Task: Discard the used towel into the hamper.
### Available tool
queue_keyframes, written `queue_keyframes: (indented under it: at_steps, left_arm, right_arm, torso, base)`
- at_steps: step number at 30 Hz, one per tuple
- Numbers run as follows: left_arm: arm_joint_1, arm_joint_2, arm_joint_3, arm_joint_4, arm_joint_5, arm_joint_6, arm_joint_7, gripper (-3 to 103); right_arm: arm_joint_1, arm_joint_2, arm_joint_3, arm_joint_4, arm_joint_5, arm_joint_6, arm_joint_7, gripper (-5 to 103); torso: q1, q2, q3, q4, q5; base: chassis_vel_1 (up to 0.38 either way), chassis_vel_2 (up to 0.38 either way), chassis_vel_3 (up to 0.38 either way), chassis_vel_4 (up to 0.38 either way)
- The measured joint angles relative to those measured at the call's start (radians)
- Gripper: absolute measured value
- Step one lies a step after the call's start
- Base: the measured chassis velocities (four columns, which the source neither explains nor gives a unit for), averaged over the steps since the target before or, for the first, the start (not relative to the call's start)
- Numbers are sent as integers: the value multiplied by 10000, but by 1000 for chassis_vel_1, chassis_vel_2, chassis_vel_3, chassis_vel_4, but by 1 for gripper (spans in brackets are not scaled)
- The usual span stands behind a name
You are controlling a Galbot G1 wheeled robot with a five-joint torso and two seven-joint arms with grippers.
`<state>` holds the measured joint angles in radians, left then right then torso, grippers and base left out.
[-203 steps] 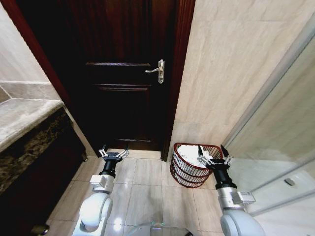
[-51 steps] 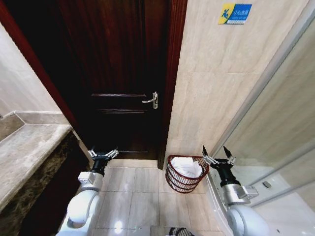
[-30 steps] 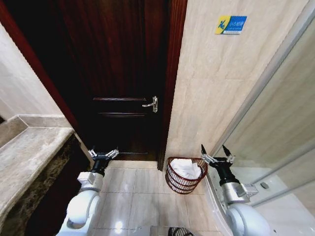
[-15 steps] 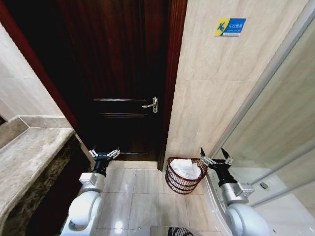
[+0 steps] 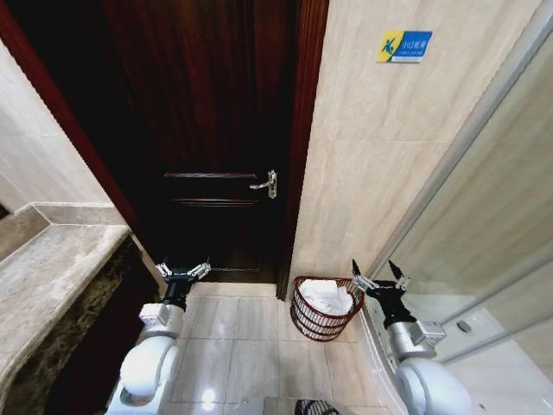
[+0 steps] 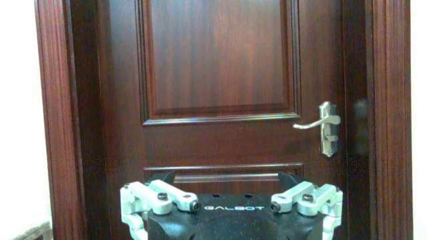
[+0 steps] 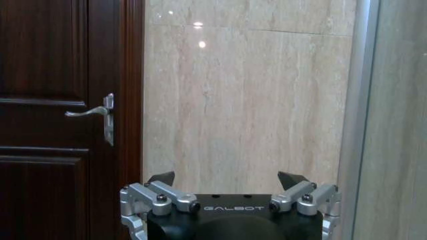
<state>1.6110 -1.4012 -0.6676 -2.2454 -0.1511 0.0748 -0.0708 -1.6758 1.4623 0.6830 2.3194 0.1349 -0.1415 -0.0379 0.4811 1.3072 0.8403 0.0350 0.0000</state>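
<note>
The hamper [image 5: 318, 316], a dark red-brown wire basket, stands on the floor against the beige wall, just right of the door frame. A white towel [image 5: 327, 295] lies crumpled inside it. My right gripper [image 5: 377, 275] hangs open and empty just to the right of the hamper's rim, well above it. In the right wrist view the right gripper [image 7: 227, 179] faces the beige wall. My left gripper [image 5: 182, 271] is open and empty low in front of the door. In the left wrist view the left gripper [image 6: 230, 183] points at the door panel.
A dark wooden door [image 5: 216, 130] with a metal handle [image 5: 264, 183] is shut ahead. A stone counter [image 5: 47, 277] runs along the left. A glass partition [image 5: 484, 225] and its raised sill close off the right. Pale floor tiles [image 5: 251, 346] lie between my arms.
Since the earliest frame the camera has moved, shifting the whole view upward. My right gripper has come away from above the hamper to one side, still well above its rim. Nothing has moved in the last half second.
</note>
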Motion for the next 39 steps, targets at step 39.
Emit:
queue_keyframes:
  at_steps: [39]
  left_arm:
    - [-1, 4, -2, 13, -7, 0, 2, 100]
  right_arm:
    - [0, 0, 1, 0, 9, 18, -8, 100]
  torso:
    - [-21, -48, -26, -2, -1]
  base:
    - [49, -16, -13, 41]
